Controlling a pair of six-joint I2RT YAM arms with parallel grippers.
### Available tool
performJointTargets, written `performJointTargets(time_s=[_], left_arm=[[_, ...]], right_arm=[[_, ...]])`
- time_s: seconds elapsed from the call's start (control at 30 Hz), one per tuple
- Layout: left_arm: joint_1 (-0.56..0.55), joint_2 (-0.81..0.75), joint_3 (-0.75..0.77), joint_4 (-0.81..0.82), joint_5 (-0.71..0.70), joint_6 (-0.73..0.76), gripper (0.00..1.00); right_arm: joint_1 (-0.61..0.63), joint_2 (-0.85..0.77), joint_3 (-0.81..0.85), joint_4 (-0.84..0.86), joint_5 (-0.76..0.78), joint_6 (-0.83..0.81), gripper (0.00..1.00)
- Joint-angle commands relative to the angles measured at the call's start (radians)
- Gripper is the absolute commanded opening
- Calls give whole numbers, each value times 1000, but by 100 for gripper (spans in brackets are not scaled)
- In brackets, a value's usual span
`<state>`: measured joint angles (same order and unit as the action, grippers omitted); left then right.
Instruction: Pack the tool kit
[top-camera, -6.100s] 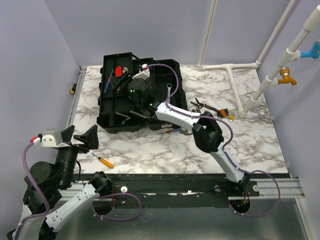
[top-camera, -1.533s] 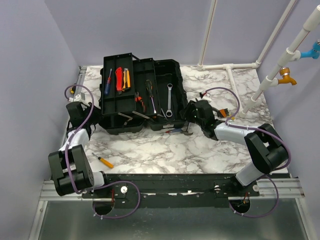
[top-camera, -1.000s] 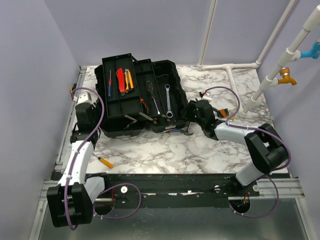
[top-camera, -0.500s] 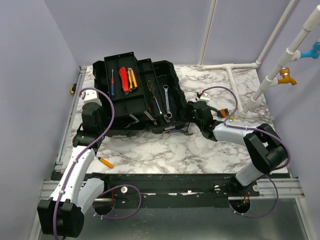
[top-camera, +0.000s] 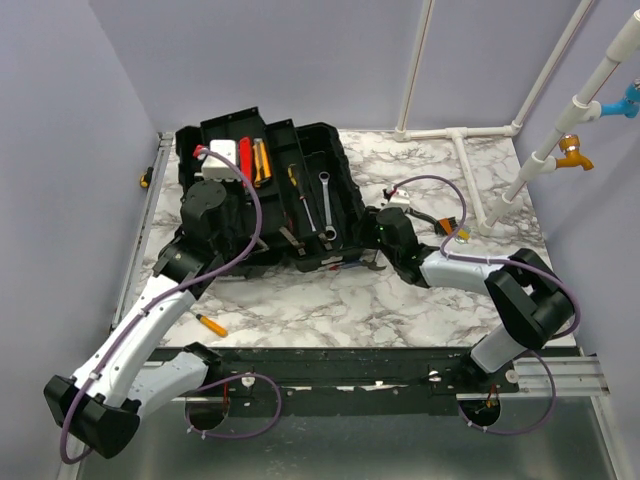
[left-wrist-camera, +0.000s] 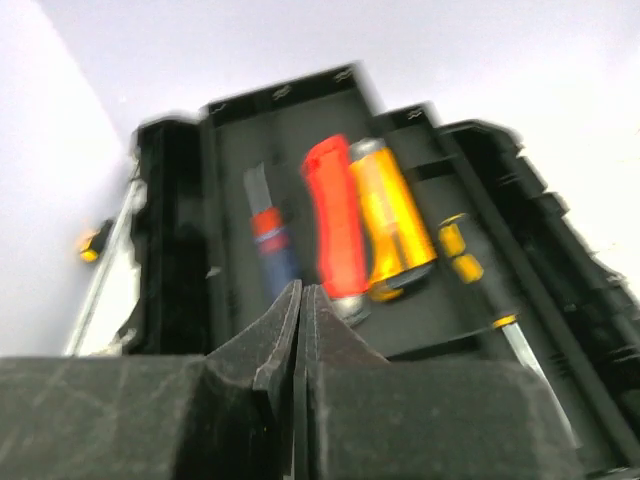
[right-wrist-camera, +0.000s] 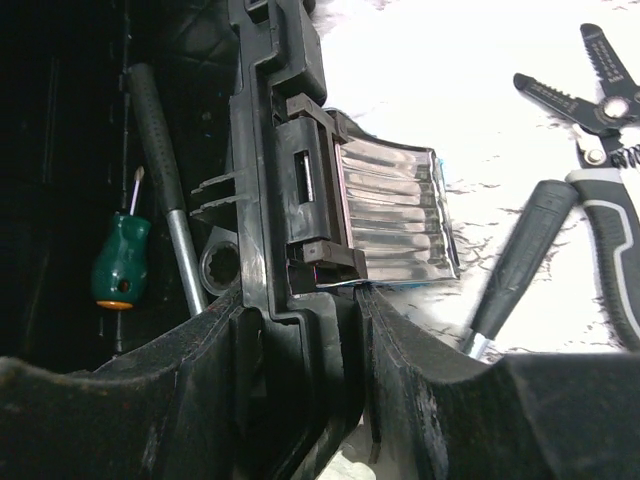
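The black toolbox (top-camera: 352, 212) lies open on the marble table. Its tray (left-wrist-camera: 240, 130) holds a blue screwdriver (left-wrist-camera: 272, 235), a red knife (left-wrist-camera: 335, 225) and a yellow knife (left-wrist-camera: 390, 225). My left gripper (left-wrist-camera: 300, 290) hovers over the near end of that tray (top-camera: 222, 172), shut with nothing between its fingers. My right gripper (right-wrist-camera: 300, 300) is shut on the toolbox's right wall (right-wrist-camera: 265, 150), just below a shiny ribbed latch (right-wrist-camera: 390, 215); one finger is inside the box and one outside (top-camera: 367, 234). Inside lie a wrench (top-camera: 327, 200) and a green-handled screwdriver (right-wrist-camera: 118, 260).
An orange screwdriver (top-camera: 210, 324) lies on the table near the front left. Pliers (top-camera: 420, 215) and a black-handled tool (right-wrist-camera: 525, 250) lie right of the toolbox. White pipes (top-camera: 460, 135) run along the back right, and walls close the left and rear.
My left arm has swung from the table's left edge rightwards over the tray, and its jaws have come together. The toolbox has turned and shifted slightly left, with the right gripper now clamped on it.
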<state>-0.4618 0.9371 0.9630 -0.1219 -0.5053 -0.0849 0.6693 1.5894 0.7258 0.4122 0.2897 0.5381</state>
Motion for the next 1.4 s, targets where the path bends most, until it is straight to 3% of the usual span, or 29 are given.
performJointTargets(time_s=[0.0,0.1,0.2,0.37,0.57,0.73,0.77,0.97,1.2,1.37], left_arm=[[-82,67,76,21,11,112,0],[-117,109,88,27,7,133,0],[-107,115,94,0,-26,46,0],[-9,29,72,-67,105,-121,0],[218,-112,18,-215,282,-370,37],[409,-221,-54,-252,499,-486,61],[445,-231,-55,-259,555,-498,62],[613,-198,-44,-277,785,-540,66],[749,-179,-64,-252,928,-562,68],[831,-171,-73,-244,1014,-575,69]], right_arm=[[101,-15,-29,147,-261,-105,37],[104,-27,-44,178,-282,-107,37],[103,-16,-22,123,-220,-99,37],[104,5,-10,101,-172,-65,37],[102,72,77,-47,-62,0,32],[94,129,159,-170,88,94,2],[84,140,180,-207,106,122,1],[8,180,268,-345,140,283,1],[-22,148,267,-406,233,349,1],[-120,125,236,-411,206,377,1]])
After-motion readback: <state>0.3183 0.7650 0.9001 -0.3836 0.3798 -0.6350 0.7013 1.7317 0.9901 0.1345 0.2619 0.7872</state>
